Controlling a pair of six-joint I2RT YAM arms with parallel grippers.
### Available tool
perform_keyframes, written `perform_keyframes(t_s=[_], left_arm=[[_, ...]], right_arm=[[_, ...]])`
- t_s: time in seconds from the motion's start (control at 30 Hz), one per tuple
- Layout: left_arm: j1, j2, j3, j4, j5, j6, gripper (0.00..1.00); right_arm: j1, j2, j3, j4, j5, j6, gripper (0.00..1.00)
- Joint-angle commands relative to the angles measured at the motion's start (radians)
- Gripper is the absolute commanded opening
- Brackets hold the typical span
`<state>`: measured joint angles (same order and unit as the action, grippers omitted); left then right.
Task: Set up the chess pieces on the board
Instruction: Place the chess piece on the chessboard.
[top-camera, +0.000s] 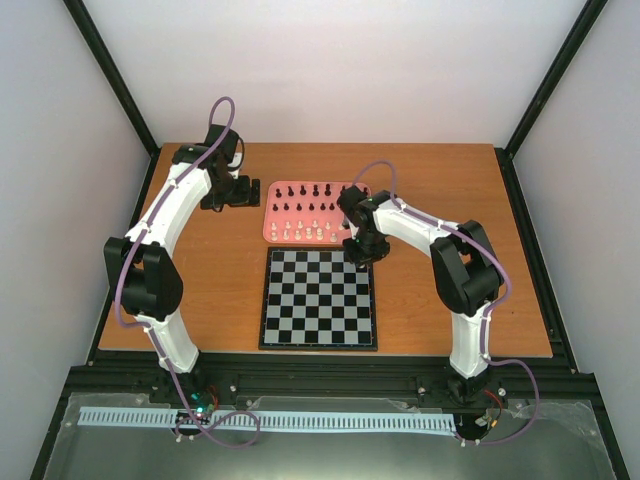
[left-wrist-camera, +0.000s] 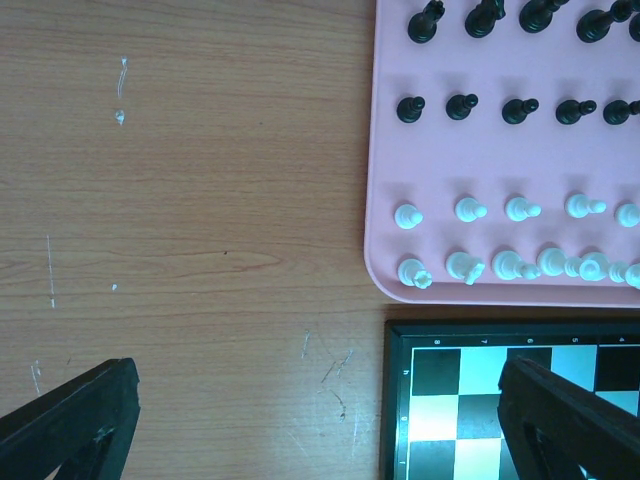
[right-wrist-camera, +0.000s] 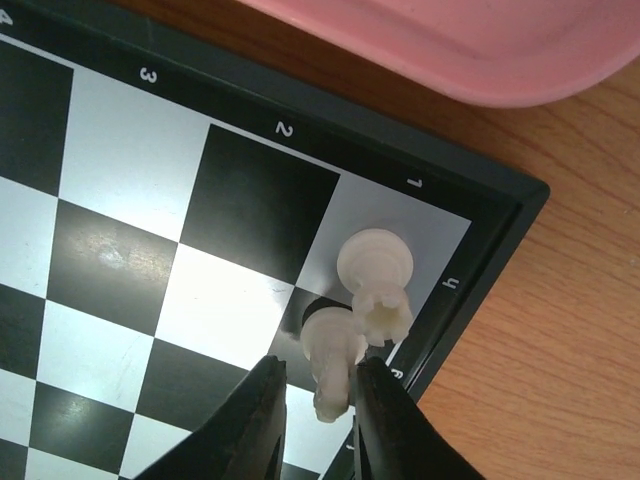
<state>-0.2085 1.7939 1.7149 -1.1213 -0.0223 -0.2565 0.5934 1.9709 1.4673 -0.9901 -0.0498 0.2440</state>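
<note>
Closing on one cream-white piece (right-wrist-camera: 333, 350) with the right claw (right-wrist-camera: 318, 370): fingers (right-wrist-camera: 262, 425) not yet clamped against both its sides, low over a black square at the far right corner of the board (right-wrist-camera: 120, 170). Just beside it, on the pale corner square, a second cream-white piece (right-wrist-camera: 378, 275), a rook by its notched top. Hard to tell whether touching the first one or only very close.

Seen from above, lying flat in the middle of the bench (top-camera: 450, 180), nearer its near edge: the same board, dark border all round. Just beyond it, toward the far edge of the bench, a pink tray (top-camera: 271, 225) carrying the other chess pieces (top-camera: 305, 210) in rows. Black ones (left-wrist-camera: 411, 108) in the two rows nearer the far edge, cream-white ones (left-wrist-camera: 408, 214) in the two rows nearer the board.

Held over the wood off the tray's left side, toward the far left corner of the bench: the left claw (left-wrist-camera: 318, 372). Fingers spread wide apart and gripping nothing, with scratched bench and a corner of the board showing below them in the wrist view.
</note>
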Motion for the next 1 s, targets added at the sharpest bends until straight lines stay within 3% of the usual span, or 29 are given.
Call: perform_keyframes(t_s=[0.0, 0.23, 0.97], left_arm=[[0.000, -0.013, 0.012, 0.003, -0.009, 0.010, 1.00], [0.000, -0.011, 0.009, 0.005, -0.006, 0.008, 1.00], [0.000, -0.004, 0.012, 0.003, -0.007, 0.008, 1.00]], right_arm=[[0.009, -0.016, -0.008, -0.001, -0.005, 0.000, 0.23], [0.011, -0.020, -0.013, -0.002, -0.024, -0.003, 0.13], [0.010, -0.021, -0.004, -0.036, 0.007, 0.015, 0.12]])
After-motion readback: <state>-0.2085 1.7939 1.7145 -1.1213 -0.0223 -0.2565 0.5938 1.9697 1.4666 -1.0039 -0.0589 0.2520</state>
